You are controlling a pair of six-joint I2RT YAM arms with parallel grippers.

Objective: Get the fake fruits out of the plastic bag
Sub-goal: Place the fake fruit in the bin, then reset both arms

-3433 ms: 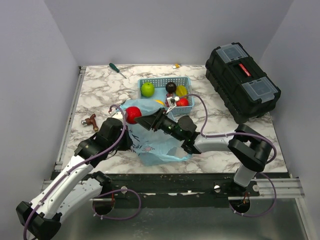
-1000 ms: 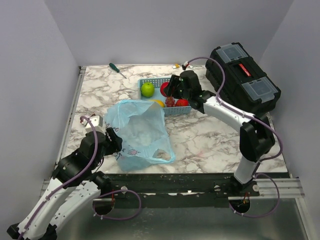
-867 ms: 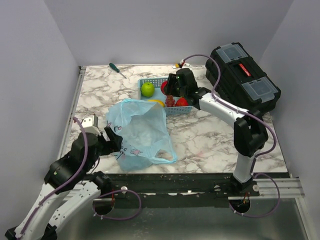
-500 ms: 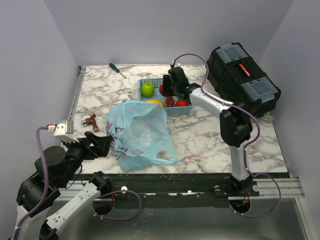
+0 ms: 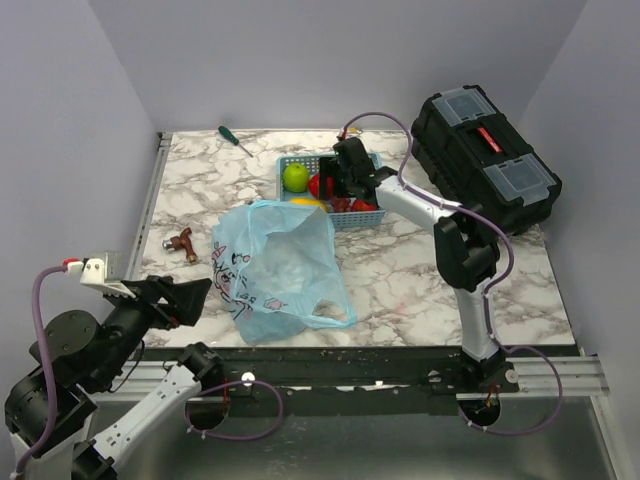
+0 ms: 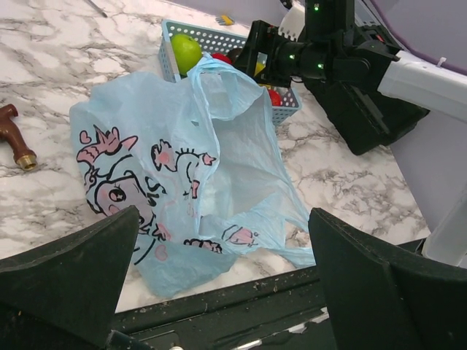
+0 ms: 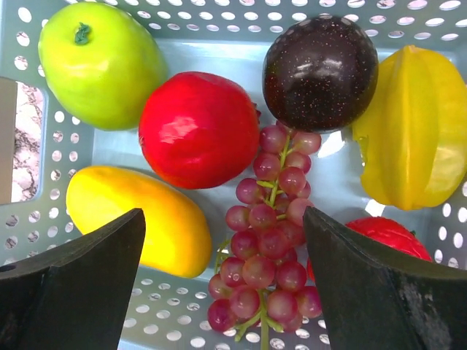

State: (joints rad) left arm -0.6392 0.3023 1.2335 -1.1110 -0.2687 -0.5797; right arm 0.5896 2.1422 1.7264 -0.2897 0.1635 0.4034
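**Both jaws wide open and empty; fruit in basket, bag on table**

Left gripper (image 6: 224,213): jaws at full spread, nothing between them, touching nothing. It hangs off the near left edge of the white marble table (image 5: 420,270). It points at the thin translucent light-blue plastic bag (image 6: 182,168) with the pink-and-white cartoon print, and is clear of it.

The bag lies crumpled on the table, near and left of centre. Its mouth is open toward the right, with one loop handle up just beside the basket's near wall.

Right gripper (image 7: 224,213): jaws also fully spread, gripping nothing. It sits over the rigid light-blue mesh basket (image 7: 219,14), looking down into it at a slant. Its fingers flank the grapes from above. Can't tell if either finger touches fruit.

In the basket:
- glossy green apple (image 7: 98,62), far left
- round red fruit (image 7: 198,130), just right of the apple
- dark plum (image 7: 321,62), far side
- yellow star fruit (image 7: 412,124), right
- yellow mango (image 7: 139,219), near left
- purple grapes (image 7: 266,248), centre, touching the red fruit
- second red fruit (image 7: 387,232), near right, partly hidden by a finger

Also on the table:
- black plastic toolbox (image 5: 485,160), far right
- green-handled screwdriver (image 5: 233,138), far left
- small brown fitting (image 5: 182,242), left of the bag
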